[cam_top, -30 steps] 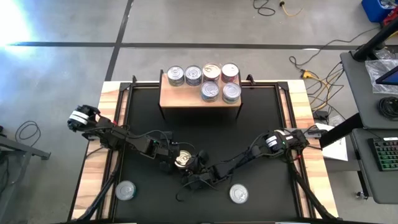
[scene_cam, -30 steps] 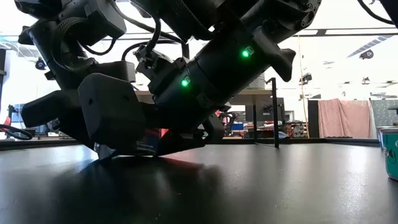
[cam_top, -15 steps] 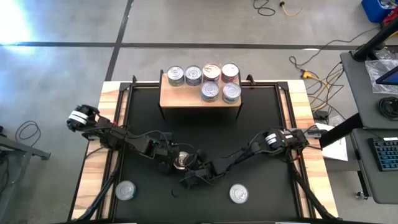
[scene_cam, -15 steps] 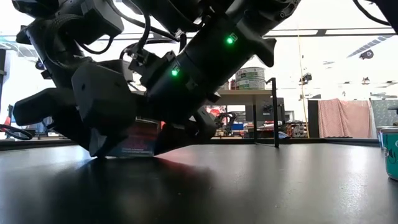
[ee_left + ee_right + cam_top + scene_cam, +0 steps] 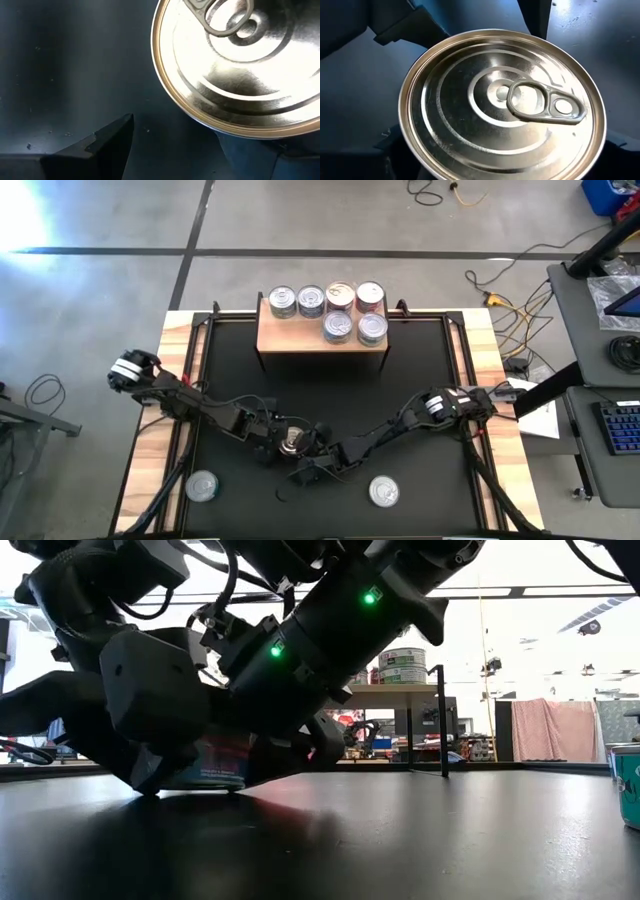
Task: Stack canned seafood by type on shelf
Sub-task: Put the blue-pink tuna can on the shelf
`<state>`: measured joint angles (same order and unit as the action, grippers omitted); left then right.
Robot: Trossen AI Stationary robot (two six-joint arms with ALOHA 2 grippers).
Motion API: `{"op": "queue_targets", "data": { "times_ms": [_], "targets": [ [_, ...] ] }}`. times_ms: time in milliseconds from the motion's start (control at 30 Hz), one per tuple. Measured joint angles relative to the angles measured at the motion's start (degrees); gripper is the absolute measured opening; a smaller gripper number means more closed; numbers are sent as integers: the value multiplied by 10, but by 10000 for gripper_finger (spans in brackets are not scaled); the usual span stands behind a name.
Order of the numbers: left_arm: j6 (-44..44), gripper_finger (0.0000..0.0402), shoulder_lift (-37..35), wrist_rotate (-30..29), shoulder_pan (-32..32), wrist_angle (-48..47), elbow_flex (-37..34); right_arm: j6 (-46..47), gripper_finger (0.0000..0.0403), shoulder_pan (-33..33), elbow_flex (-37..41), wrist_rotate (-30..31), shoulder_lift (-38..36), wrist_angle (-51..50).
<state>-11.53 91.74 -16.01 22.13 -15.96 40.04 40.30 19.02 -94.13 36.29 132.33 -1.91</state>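
**Both arms on one tin**

My left end effector [image 5: 272, 446] sits just left of the tin [image 5: 291, 442] at mid-desk, its grip unclear. My right end effector [image 5: 312, 455] stands spread around it, nearer. The shelf [image 5: 290, 335] lies well beyond.

Both my arms reach low toward the middle of the near half of the bench and meet there, the wrists almost touching. My left arm comes in from the left edge, bent at the elbow, with my left pincer [image 5: 283, 446] pointing down and its fingers [image 5: 95, 147] apart. My right arm comes in from the right side, stretched long and low, and my right pincer [image 5: 312, 463] sits just beside the left one, its fingers spread wide.
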Motion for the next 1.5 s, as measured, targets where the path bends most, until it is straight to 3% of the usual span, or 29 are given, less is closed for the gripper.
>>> {"op": "queue_targets", "data": {
  "times_ms": [200, 367, 667, 833, 1067, 1267, 1367, 1500],
  "targets": [
    [-1, 271, 3, 5, 2, -52, 41, 1, 365, 5, -1, -12, -3, -8],
    [-34, 272, -33, 18, 7, -175, 72, 10, 365, 12, -1, -22, -30, -41],
    [-227, 272, -285, -58, 52, -294, 38, -12, 365, 20, -1, -22, -124, -134],
    [-282, 272, -409, -100, 61, -315, 39, -43, 365, 17, -2, 25, -168, -137],
    [-216, 272, -531, -164, 58, -319, 39, -70, 365, -3, -47, 143, -171, -142],
    [-161, 272, -615, -176, 56, -341, 66, -74, 365, -44, -82, 223, -170, -142],
    [-134, 272, -644, -217, 54, -368, 98, -81, 365, -69, -97, 229, -169, -143],
    [-100, 272, -661, -246, 52, -421, 151, -84, 365, -104, -108, 192, -169, -139]
  ]
}}
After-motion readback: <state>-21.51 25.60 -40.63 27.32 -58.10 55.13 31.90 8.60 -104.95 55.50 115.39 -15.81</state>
